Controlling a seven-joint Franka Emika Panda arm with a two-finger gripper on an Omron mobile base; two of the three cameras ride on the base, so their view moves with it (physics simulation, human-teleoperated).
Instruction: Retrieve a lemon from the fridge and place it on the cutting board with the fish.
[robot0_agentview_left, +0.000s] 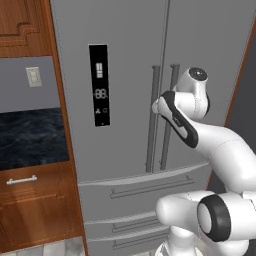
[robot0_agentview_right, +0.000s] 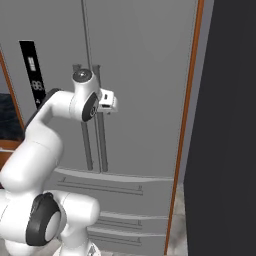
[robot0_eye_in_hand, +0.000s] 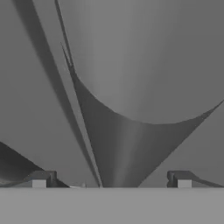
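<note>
Two tall grey doors fill the scene, and both are shut on the fridge, its black display panel glowing on the left door. Beside it on the left sits wooden cabinetry under a dark marbled counter backsplash. Up goes the white arm, wrist level with the paired vertical bar handles at the door seam. Right at those handles, the gripper points steeply down along the grey door face, fingertips spread wide apart, nothing between them. No grip on any handle that I can make out.
</note>
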